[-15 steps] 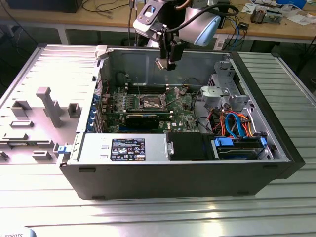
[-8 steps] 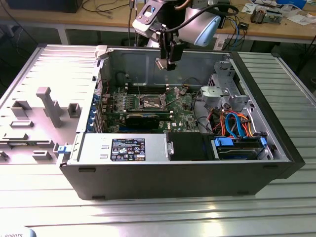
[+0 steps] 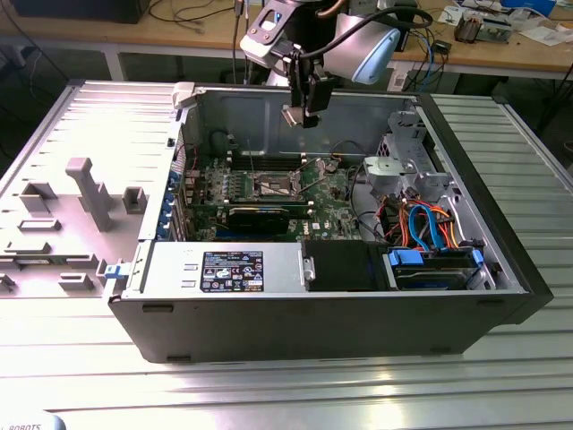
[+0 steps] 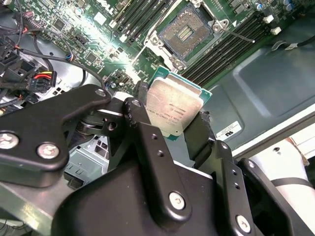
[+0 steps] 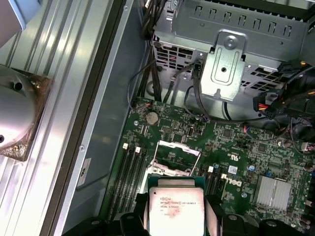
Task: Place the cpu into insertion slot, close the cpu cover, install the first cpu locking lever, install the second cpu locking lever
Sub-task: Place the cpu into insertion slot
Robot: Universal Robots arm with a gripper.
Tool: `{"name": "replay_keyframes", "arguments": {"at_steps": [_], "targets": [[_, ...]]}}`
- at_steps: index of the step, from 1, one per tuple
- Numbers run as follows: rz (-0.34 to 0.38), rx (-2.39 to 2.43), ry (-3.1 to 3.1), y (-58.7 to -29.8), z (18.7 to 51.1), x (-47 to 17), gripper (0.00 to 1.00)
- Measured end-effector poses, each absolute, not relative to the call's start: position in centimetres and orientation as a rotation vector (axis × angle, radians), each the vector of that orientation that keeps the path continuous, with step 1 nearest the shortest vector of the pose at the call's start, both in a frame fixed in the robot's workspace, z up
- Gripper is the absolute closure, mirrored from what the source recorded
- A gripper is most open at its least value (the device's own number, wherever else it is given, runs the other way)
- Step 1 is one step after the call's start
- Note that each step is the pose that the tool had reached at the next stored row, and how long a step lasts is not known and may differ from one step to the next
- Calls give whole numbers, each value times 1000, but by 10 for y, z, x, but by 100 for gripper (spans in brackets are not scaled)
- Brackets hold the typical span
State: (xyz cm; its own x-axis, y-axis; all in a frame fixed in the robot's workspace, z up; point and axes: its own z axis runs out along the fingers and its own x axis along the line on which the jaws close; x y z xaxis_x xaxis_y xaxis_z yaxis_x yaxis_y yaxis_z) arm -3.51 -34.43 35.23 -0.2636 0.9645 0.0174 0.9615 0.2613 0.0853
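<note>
the arm [image 3: 363,40] comes in from beyond the insertion slot [image 3: 273,186], its wrist turned so the gripper [image 3: 302,112] points down, hanging high above the slot and slightly toward the exterior view's right of it. in the second wrist view the black fingers [image 4: 199,132] press on opposite edges of the cpu [image 4: 174,105], gripping it flat, facing the slot and well apart from it.

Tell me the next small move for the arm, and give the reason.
Probably lower the gripper toward the insertion slot, trimming its alignment on the way. It is shut on the cpu by two opposite edges and hangs high above the motherboard in the exterior view, while the slot sits uncovered, its contact field bare, in the second wrist view.
</note>
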Motion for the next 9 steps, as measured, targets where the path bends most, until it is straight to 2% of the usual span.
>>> {"name": "replay_keyframes", "arguments": {"at_steps": [9], "targets": [[116,2016,2353,-344,348,-36,46]]}}
